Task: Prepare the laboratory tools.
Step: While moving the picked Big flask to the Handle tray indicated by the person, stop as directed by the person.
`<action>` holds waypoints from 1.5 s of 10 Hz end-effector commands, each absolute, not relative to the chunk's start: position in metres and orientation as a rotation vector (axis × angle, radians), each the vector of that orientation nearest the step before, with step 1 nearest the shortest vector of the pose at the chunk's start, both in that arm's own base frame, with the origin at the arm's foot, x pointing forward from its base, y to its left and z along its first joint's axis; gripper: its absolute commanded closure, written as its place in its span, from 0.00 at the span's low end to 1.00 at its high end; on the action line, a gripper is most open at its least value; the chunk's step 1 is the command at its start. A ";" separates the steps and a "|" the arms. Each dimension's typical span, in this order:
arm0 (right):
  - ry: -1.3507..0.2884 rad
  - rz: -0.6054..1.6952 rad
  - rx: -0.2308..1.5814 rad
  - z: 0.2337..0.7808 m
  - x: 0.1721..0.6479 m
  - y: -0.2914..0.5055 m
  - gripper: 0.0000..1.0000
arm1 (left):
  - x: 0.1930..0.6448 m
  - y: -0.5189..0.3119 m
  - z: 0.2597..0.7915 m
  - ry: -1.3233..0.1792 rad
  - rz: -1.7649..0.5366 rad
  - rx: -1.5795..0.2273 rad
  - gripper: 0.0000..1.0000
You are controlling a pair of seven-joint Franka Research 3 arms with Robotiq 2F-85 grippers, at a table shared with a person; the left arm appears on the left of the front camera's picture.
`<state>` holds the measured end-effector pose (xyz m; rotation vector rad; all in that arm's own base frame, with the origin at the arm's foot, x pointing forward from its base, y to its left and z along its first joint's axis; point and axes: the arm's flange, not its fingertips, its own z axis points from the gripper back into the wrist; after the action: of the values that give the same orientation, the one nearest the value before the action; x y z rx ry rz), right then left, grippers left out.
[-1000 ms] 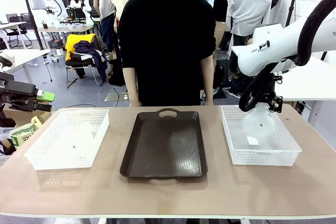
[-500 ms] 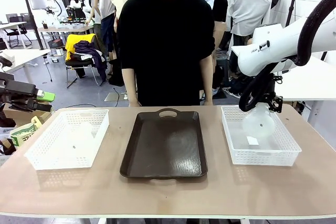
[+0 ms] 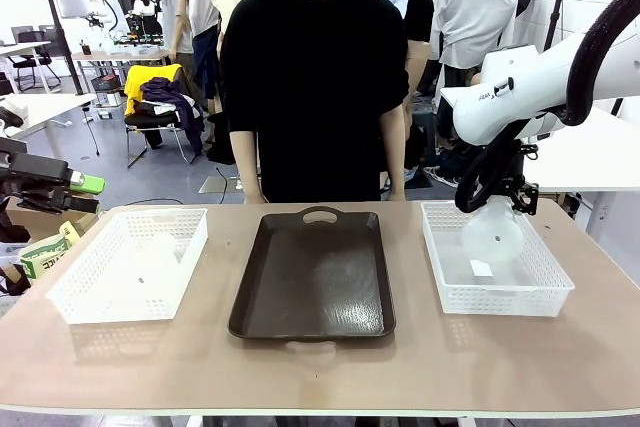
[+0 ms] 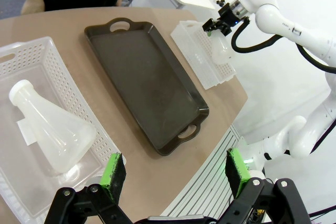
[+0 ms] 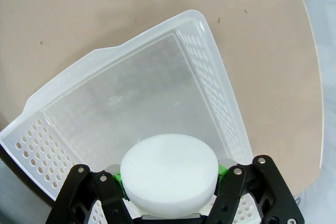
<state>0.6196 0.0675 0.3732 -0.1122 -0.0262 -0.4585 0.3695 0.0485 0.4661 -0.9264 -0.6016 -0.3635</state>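
Tabletop: broad open strip along the near edge. Tray: centre, with narrow gaps to both baskets. Right flask: neck pinched by right gripper, body inside right basket, toward its far wall; contact with the floor unclear. Left flask: on its side in left basket. Left gripper: fingers spread, beyond the table's left edge.
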 end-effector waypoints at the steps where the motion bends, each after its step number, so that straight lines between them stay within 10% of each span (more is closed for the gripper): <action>1: -0.031 -0.459 -0.112 0.376 0.621 0.068 1.00 | 0.371 0.049 0.464 -0.631 -0.376 -0.941 0.00; 15: -0.026 -0.459 -0.112 0.373 0.620 0.067 1.00 | 0.371 0.049 0.464 -0.631 -0.376 -0.941 0.00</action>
<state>0.6196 0.0674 0.3731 -0.1123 -0.0259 -0.4585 0.3695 0.0485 0.4661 -0.9264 -0.6017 -0.3635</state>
